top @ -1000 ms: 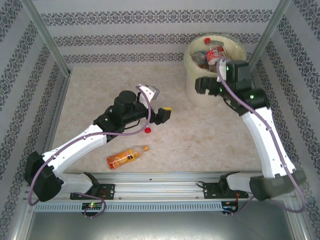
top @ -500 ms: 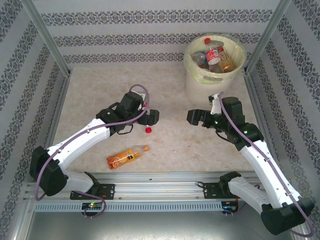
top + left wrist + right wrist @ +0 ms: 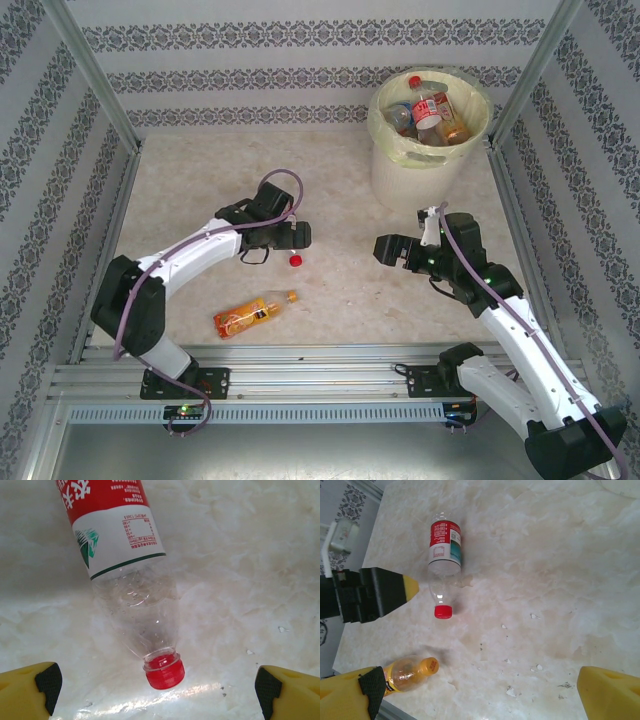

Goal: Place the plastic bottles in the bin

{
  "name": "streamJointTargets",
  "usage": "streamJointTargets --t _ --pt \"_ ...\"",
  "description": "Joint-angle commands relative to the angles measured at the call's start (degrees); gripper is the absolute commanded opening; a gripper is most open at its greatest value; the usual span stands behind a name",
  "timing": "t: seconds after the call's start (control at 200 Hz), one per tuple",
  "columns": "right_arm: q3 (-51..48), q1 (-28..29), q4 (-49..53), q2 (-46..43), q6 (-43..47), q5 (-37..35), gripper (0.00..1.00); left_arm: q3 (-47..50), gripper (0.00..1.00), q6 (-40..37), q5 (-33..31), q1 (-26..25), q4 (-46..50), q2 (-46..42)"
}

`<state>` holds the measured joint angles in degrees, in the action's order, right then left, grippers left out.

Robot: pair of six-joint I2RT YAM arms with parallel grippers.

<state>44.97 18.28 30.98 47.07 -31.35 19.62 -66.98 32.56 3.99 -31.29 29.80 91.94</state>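
A: Left gripper?
B: Jaws spread wide, empty. Centre frame, over clear red-labelled, red-capped plastic bottle lying flat on marbled tabletop.
A: Right gripper?
B: Spread too, holding nothing, right of centre.
A: Other bottles?
B: Orange-capped bottle lower left; more clear plastic bottles inside round white bag-lined bin, upper right.
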Motion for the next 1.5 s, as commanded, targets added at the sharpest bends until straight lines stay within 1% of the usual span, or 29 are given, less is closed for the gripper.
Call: streamJointTargets --t 0.0,0.15,0.5,0.664,0.919,1.014,1.139,1.294,1.389,1.499 --pt "0.07 0.70 -0.84 0.33 -0.21 0.51 0.98 -0.25 1.00 1.70 2.06 0.88 -2.47 2.68" --pt "0.64 0.67 -0.90 1.26 -0.01 0.47 0.98 -1.59 1.00 1.54 1.88 1.12 -2.59 6.36" --pt "0.46 0.69 -1.21 2.24 0.12 0.16 0.98 -1.75 1.00 3.21 2.95 2.06 -6.51 10.65" --pt "0.13 0.73 -1.20 2.15 -0.01 -0.10 0.98 -1.41 1.00 4.96 4.44 3.16 -8.78 12.18" --pt "-0.15 0.75 -1.35 2.41 -0.01 -0.07 0.98 -0.67 0.93 7.45 7.43 4.45 -12.16 13.83" --pt "-0.23 0.73 -1.45 2.55 -0.01 -0.09 0.98 -0.66 0.88 7.56 8.04 4.61 -12.49 14.21" --pt "-0.41 0.71 -1.49 2.59 -0.03 -0.11 0.98 -0.43 0.81 7.59 8.40 4.74 -12.49 14.06" --pt "-0.54 0.71 -1.65 2.66 -0.27 -0.02 0.98 -0.31 0.67 7.01 8.86 4.79 -11.73 13.65" --pt "-0.50 0.80 -1.89 2.72 -0.34 0.11 0.98 0.26 0.61 6.71 9.02 4.92 -11.34 13.20" --pt "-0.50 0.88 -2.28 2.69 -0.79 0.42 0.98 1.27 0.58 5.68 9.97 4.97 -11.59 12.29"
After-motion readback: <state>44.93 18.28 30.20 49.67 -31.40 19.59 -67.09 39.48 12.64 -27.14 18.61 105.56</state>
